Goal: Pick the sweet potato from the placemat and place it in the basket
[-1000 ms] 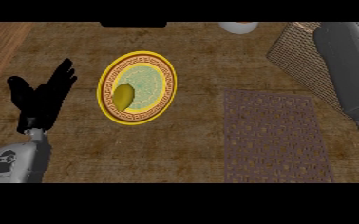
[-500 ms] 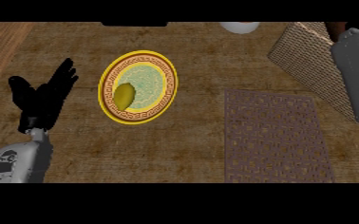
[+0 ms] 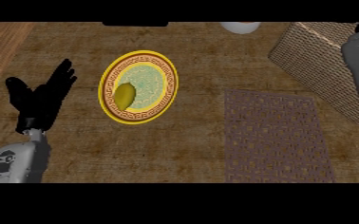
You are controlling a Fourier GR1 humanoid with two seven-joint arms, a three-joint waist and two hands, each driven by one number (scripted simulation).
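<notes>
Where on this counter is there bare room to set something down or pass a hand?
The placemat lies bare at lower right. Open counter runs below the plate, and a strip separates plate and placemat. It is tighter at upper right, where the basket and a grey forearm crowd the edge. The left hand rests open at the left edge.

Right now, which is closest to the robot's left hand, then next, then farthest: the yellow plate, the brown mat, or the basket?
From the left hand, open at the view's left edge:
1. Yellow plate, just to its right, with a yellowish-green piece of food on it.
2. Brown mat, lower right.
3. Basket, at the upper right edge.
</notes>
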